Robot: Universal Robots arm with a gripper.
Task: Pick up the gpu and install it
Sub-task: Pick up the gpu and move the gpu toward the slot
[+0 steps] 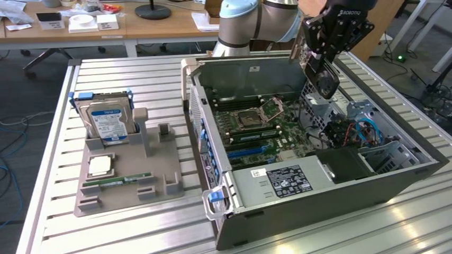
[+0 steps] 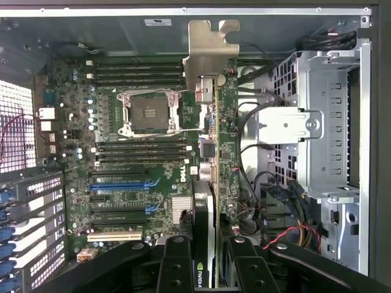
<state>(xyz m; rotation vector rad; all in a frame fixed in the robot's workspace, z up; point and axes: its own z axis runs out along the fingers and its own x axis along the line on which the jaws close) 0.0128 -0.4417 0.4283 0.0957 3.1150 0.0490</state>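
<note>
- Tool point(image 2: 211, 259): black fingers clenched on the near end of the gpu point(image 2: 221, 146), which is seen edge-on with its silvery bracket point(image 2: 204, 52) at the far end.
- The gpu hangs above the open computer case point(image 1: 332, 196), apparently clear of the motherboard point(image 2: 73, 152) and the drive cage point(image 2: 324, 122).
- Blue expansion slots point(image 2: 122, 182): vacant, off to one side of the card.
- Loose cables point(image 2: 293, 235) lie near the tool.
- Likely hazards: the bracket catching the case wall, cables snagging, or a tilted card missing its slot.
- The case stands on the slatted tabletop point(image 1: 127, 227).
</note>
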